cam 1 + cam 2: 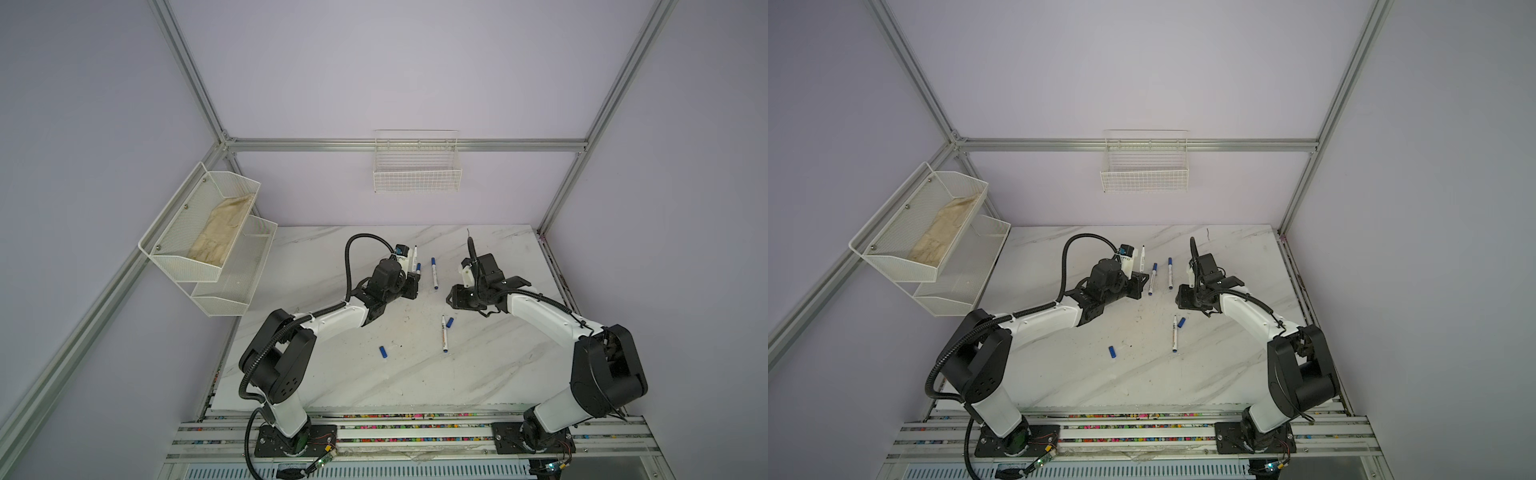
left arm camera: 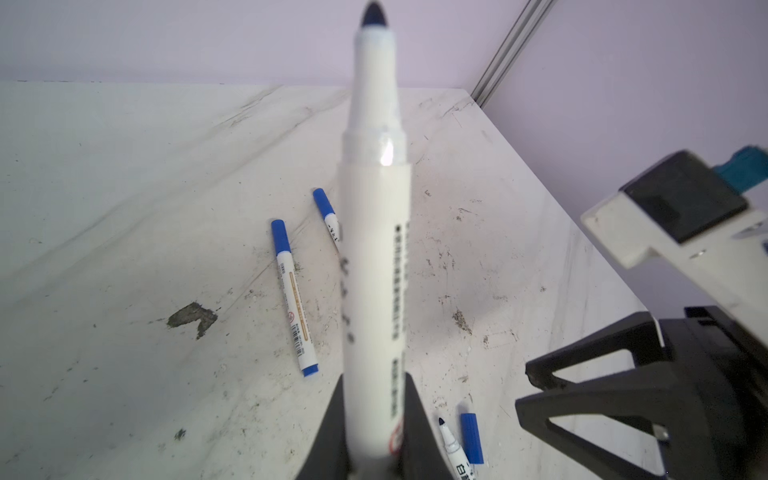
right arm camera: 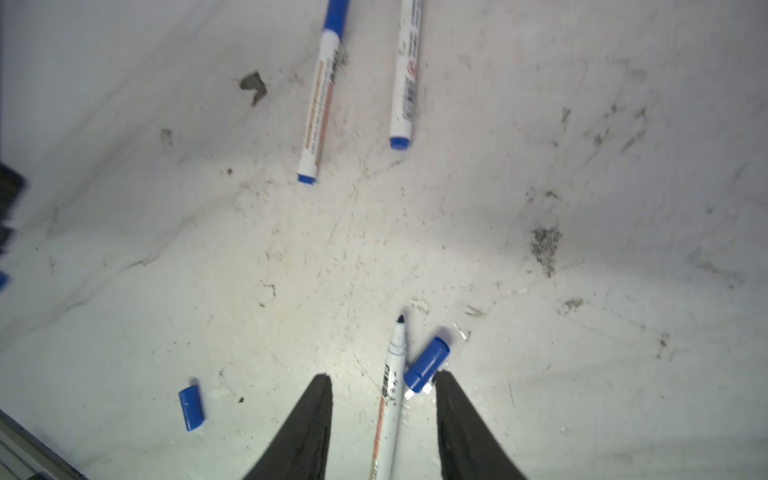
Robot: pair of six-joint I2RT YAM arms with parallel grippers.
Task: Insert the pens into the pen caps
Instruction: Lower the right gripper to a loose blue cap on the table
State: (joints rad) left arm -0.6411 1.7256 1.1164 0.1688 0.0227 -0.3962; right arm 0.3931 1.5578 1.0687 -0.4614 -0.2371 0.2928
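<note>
Four slim, round white plastic pens, four blue caps. The left fingers (image 2: 328, 432) pinch an uncapped pen (image 2: 374, 249) by its lower barrel, with its dark pointed tip toward the far side. A capped pen (image 2: 293, 297) and a second capped pen (image 2: 326, 208) lie side by side on the far middle of the scuffed, marble-veined desk (image 1: 332, 374). Nearer lies a bare-tipped pen (image 3: 390, 395) with a blue cap (image 3: 427, 365) just beside it on the right. Another loose cap (image 3: 191, 408) lies near left. The barrels carry dark print, an orange stripe and a barcode, too small to read. The right fingers (image 3: 316, 415) are spread and empty.
</note>
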